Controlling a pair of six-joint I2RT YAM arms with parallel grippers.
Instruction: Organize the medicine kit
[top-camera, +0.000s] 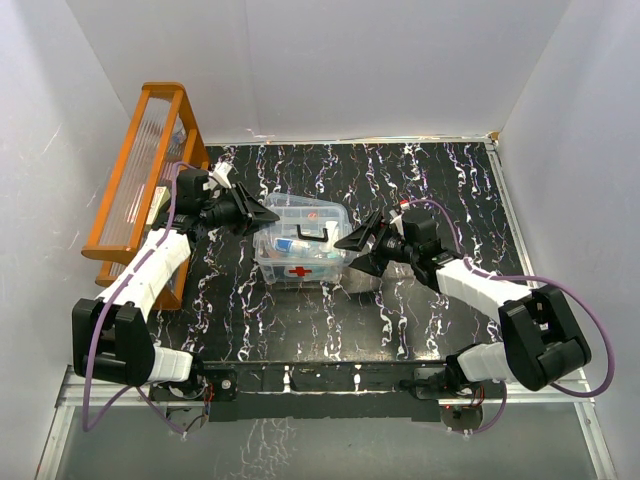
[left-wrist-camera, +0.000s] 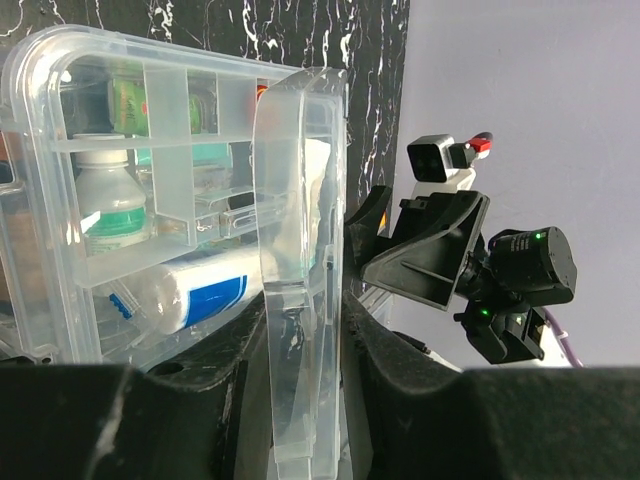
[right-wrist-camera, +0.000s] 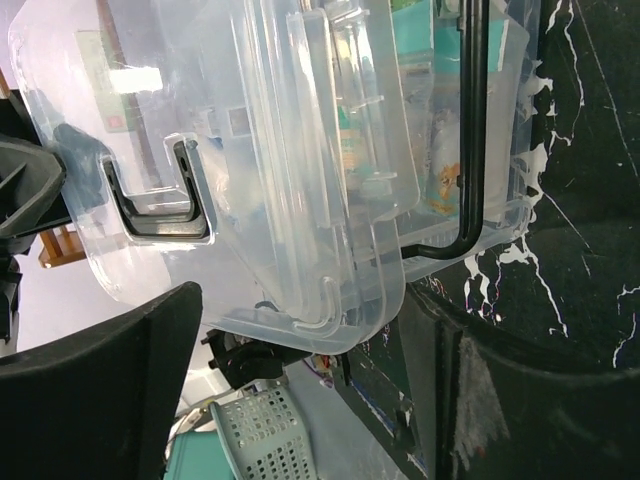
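Your medicine kit (top-camera: 300, 243) is sitting in the middle of the black marbled table (top-camera: 450, 190), between both arms. Your left gripper (top-camera: 272, 213) is pinching a clear plastic edge on the kit's left side, jaws nearly together. Your right gripper (top-camera: 347, 256) is spreading its jaws wide around the kit's right corner, near the dark handle (right-wrist-camera: 470, 130); you cannot tell whether they are touching it. The orange slatted rack (top-camera: 140, 170) is standing at the far left.
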